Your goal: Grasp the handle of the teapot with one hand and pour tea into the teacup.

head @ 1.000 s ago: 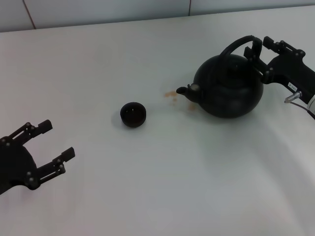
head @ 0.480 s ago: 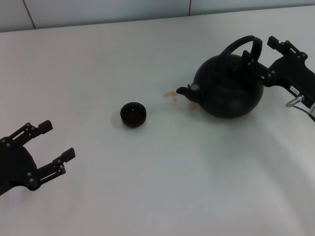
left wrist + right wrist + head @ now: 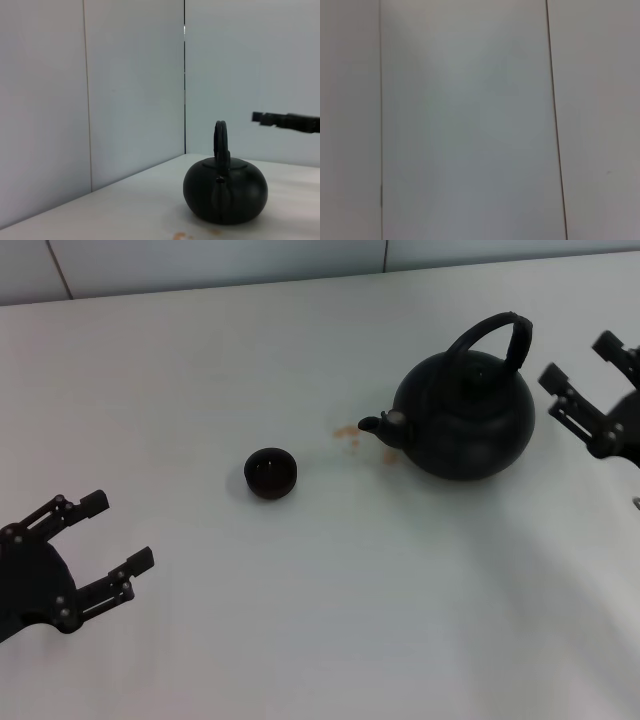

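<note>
Presently, reading from the robot's left to its right: one left gripper (image 3: pixel 100 545), one teacup (image 3: pixel 270 473), one teapot (image 3: pixel 464 412) and one right gripper (image 3: pixel 585 380) are on record, all over a single white table (image 3: pixel 330 620).

Left gripper: hangs low at the near left edge, well apart from the teacup. Its two black fingers (image 3: pixel 70 510) are spread wide with nothing between them.

Teacup: small, low, round and dark, no handle, standing upright on the table left of centre, well apart from the teapot.

Stains: a few small brownish spots (image 3: pixel 347 432) mark the table just beside the spout.

Teapot: large, round, matte black, upright on the table right of centre. One short spout (image 3: pixel 377 425) faces the teacup. One thick arched handle (image 3: pixel 490 332) rises over the lid. The left wrist view shows the same teapot (image 3: pixel 225 191) spout-on, handle edge-on.

Right gripper: at the right edge, beside the teapot but clear of the handle. Its two black fingers (image 3: pixel 565 395) stand wide apart, gripping nothing.
</note>
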Tool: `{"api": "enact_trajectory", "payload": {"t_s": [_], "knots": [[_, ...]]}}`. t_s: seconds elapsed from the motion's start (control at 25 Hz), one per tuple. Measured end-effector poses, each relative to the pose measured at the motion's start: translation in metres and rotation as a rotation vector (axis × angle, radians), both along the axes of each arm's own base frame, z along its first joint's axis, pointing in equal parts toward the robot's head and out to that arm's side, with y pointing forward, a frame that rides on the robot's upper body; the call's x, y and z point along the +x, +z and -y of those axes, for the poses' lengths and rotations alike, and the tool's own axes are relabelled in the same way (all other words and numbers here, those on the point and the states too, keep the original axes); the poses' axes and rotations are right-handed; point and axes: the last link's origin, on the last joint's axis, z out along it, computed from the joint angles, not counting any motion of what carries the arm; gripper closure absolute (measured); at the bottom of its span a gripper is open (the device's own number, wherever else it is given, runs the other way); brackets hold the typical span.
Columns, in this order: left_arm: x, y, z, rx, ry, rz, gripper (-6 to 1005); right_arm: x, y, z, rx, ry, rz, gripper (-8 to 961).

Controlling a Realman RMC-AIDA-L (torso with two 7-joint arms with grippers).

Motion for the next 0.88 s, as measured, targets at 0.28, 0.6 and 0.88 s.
{"api": "enact_trajectory", "payload": {"t_s": [0.28, 0.6, 0.88], "knots": [[0.000, 0.001, 0.000, -0.001, -0.003, -0.001, 194, 0.006, 0.001, 0.014, -0.031, -0.013, -0.025, 178], [0.002, 0.001, 0.001, -0.020, -0.019, 0.001, 194, 0.002, 0.000, 0.022, -0.342, 0.115, 0.031, 178], [0.003, 0.001, 0.003, -0.077, -0.049, -0.018, 194, -0.001, 0.001, 0.017, -0.580, 0.185, 0.189, 178]]}}
